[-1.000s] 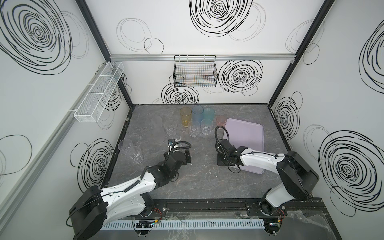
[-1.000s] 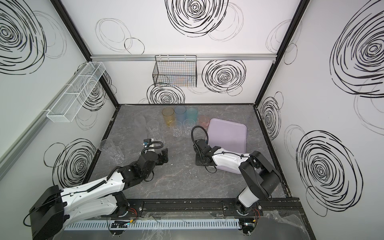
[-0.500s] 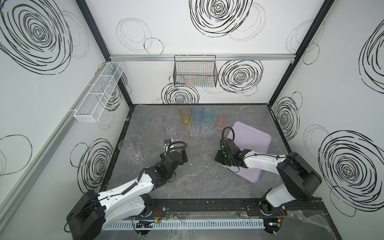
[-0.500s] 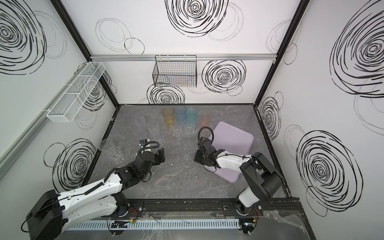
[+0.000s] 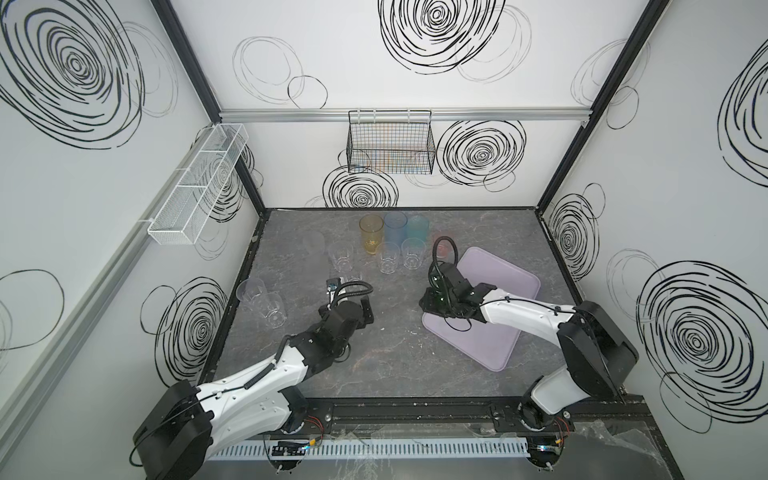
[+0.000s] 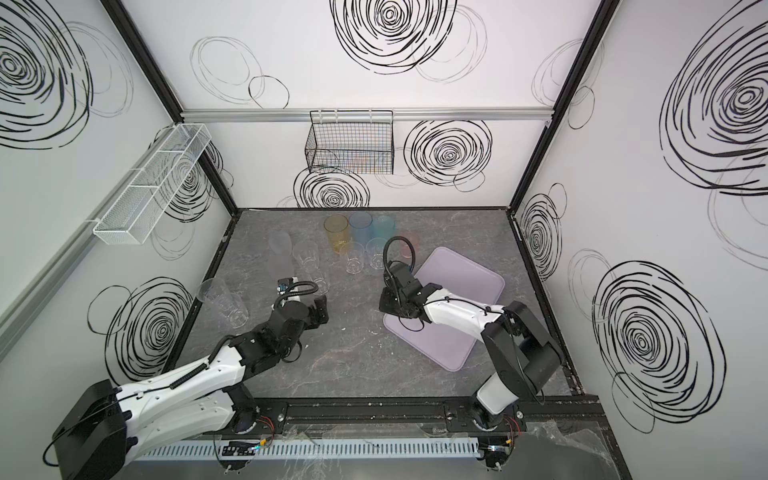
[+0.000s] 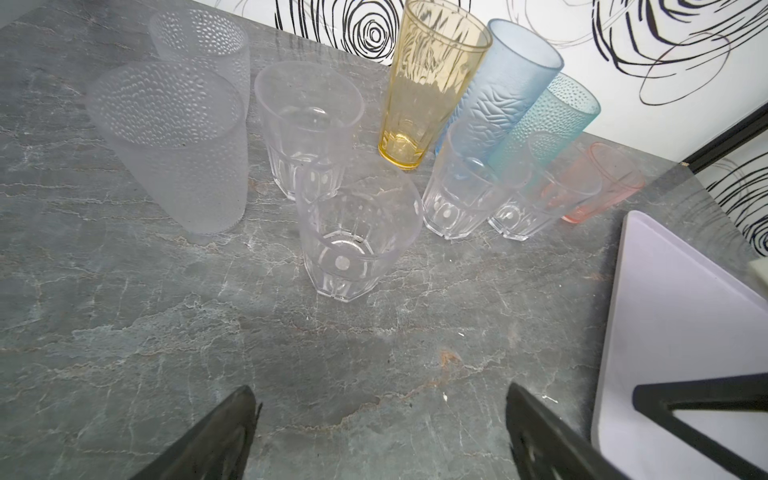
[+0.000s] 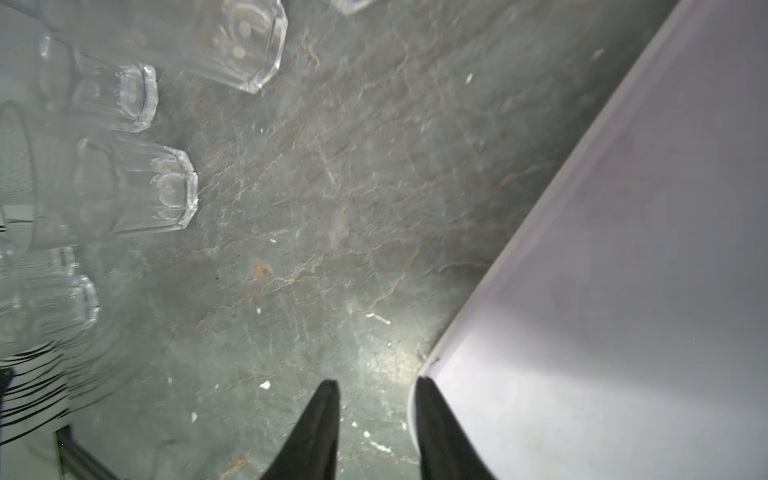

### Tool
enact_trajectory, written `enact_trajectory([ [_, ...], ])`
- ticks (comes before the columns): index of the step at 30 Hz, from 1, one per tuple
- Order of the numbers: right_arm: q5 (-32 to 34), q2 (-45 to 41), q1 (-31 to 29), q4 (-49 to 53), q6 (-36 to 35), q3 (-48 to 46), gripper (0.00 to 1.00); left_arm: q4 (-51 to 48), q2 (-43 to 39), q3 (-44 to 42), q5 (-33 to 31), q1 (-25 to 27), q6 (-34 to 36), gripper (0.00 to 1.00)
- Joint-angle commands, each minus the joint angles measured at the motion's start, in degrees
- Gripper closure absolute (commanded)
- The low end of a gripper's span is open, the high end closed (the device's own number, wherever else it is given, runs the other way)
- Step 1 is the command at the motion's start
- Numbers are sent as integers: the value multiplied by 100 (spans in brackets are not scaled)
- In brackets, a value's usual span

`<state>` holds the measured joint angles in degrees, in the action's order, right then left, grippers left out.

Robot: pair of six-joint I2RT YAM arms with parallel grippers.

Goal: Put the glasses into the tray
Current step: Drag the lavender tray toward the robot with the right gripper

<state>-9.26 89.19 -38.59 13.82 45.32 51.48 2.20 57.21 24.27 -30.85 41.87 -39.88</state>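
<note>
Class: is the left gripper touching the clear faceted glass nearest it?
Apart. The left wrist view shows bare table between the open left gripper and the clear faceted glass.

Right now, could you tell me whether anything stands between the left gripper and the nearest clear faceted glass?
Nothing visible does: only bare grey tabletop lies between the open left gripper and that clear faceted glass.

A grey marbled table (image 5: pixel 395 374) is provided. A lilac tray (image 5: pixel 494 349) is laid flat at the right, turned askew. 10 glasses (image 5: pixel 388 257) are grouped upright at far centre. 2 clear glasses (image 5: pixel 270 309) are set near the left edge.
</note>
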Motion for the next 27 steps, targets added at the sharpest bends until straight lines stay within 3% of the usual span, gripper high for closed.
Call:
enact_trajectory([
  [1,505,-171,-38,1350,-1377,65,52,5,-17,20,-14,-13,46,4],
  [7,934,-408,-445,1914,-1720,-364,40,308,-271,-308,10,53,12,4],
  [14,1174,-16,-891,1846,-1691,-504,38,339,-259,-291,-77,165,41,4],
  [20,1206,418,-930,1500,-1436,-426,51,313,-151,-259,-44,216,-73,4],
  [27,504,308,-888,661,-827,-523,72,195,-175,-218,-164,268,-157,4],
])
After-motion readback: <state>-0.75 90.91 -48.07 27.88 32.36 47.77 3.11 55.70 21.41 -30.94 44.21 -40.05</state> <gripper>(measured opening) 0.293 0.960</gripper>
